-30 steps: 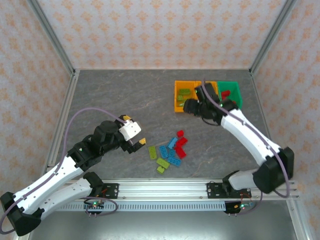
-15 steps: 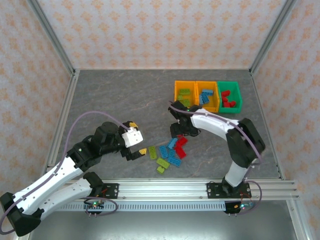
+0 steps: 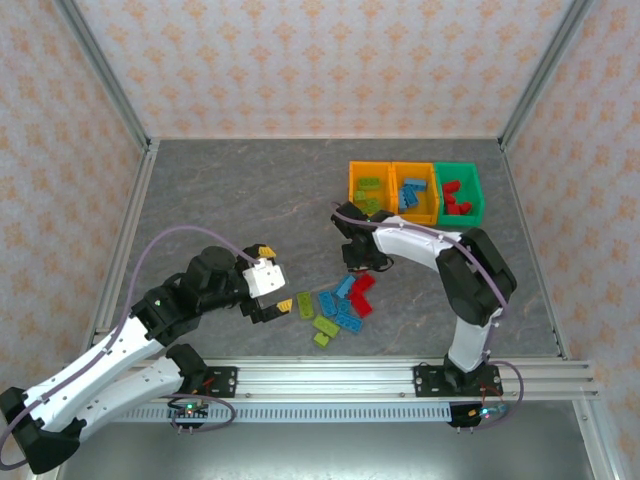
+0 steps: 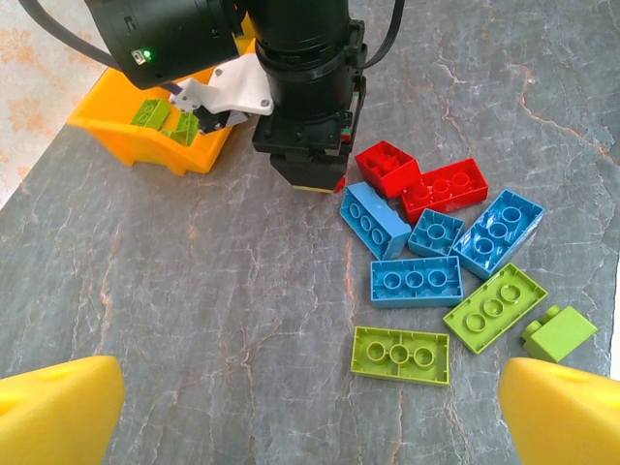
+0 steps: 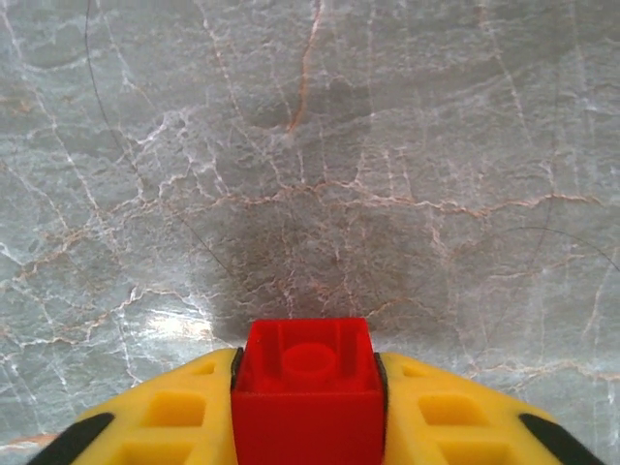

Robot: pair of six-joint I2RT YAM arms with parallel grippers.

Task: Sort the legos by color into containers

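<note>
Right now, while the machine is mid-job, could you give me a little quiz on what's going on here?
1. True or false: the right arm's jaws grip a red lego.
2. The green bin holds which colour? A blue, B red, C lime.
3. Fill in: the left arm's jaws stand ____.
Key: 1 true; 2 B; 3 open.

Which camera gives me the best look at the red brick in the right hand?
Right wrist: the red brick sits close up, gripped in the right hand, hollow underside on top. Left wrist sees that hand from outside, brick mostly hidden. Top external: too small to tell.
</note>
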